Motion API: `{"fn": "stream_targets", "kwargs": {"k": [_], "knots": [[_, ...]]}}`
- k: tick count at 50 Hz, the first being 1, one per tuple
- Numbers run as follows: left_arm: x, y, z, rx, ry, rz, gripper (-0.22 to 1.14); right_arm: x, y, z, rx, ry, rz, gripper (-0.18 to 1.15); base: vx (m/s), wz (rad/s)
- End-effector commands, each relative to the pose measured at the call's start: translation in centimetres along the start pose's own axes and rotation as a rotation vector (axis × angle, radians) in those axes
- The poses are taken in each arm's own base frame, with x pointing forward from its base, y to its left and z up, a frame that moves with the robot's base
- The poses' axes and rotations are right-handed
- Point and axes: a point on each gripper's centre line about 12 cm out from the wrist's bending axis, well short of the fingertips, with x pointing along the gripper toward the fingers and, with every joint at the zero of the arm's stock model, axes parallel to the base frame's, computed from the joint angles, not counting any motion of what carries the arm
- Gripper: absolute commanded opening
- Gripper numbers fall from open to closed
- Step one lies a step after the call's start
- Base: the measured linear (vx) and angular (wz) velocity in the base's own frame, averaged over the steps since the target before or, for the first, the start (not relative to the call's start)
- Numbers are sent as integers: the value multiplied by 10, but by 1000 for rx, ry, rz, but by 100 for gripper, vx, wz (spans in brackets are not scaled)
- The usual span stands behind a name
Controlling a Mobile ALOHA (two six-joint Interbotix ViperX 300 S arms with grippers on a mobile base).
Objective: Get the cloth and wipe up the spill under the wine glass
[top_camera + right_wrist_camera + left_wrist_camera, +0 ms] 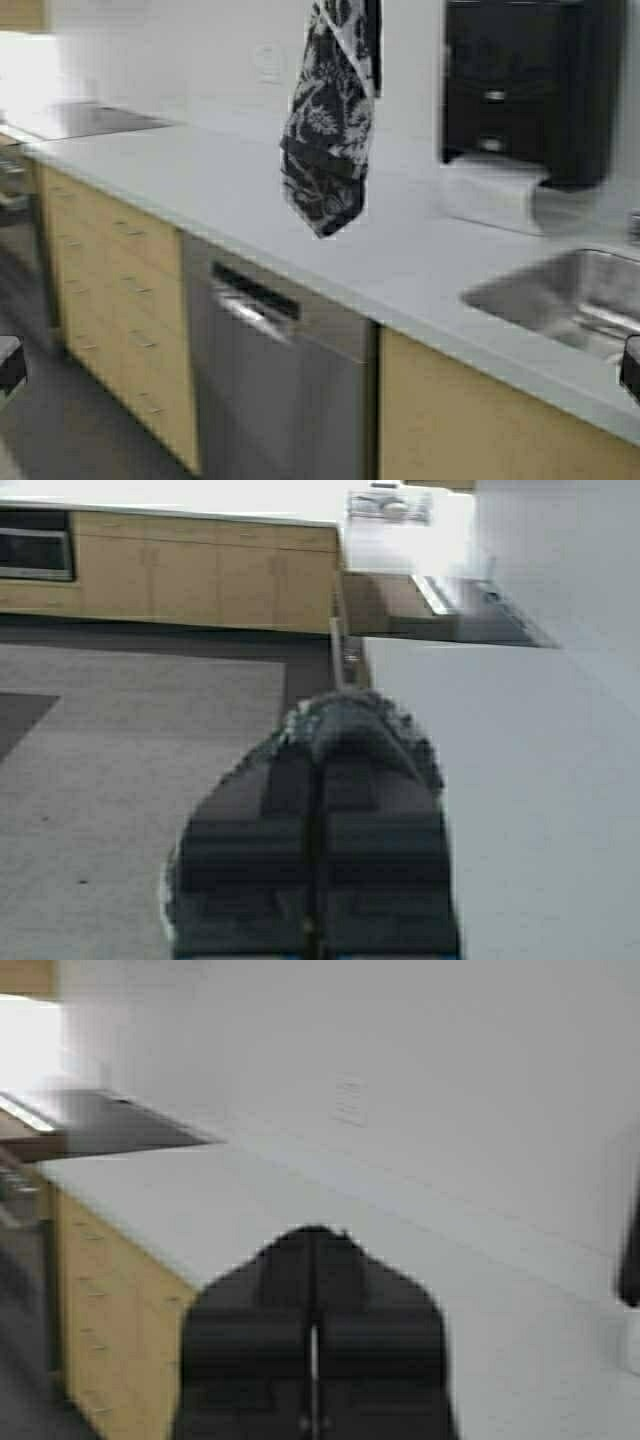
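While the cloth (328, 130) hangs over bare countertop (200, 185) left of the sink (575, 290), right gripper (315, 730) clamps it, left gripper (313, 1250) closed empty.

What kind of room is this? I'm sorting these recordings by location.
Most likely a kitchen. A long pale countertop runs over wooden drawers, with a stainless dishwasher built in, a steel sink set into it and a flat black cooktop at its far end. The cloth hangs above.

My left gripper (313, 1260) and right gripper (315, 770) are both matte black, blocky, tapering to rounded tips.
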Motion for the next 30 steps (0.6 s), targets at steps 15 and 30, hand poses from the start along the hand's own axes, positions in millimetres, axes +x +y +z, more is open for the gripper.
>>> {"fn": "stream_targets", "kwargs": {"k": [15,30], "knots": [[2,0,3,3,-8,1,2,3,-20,-27,5,68,-55,5,-6,57],[5,0,-1,11,14,2,2,1,-20,-16,4,11,-54,5,-4,54]]}}
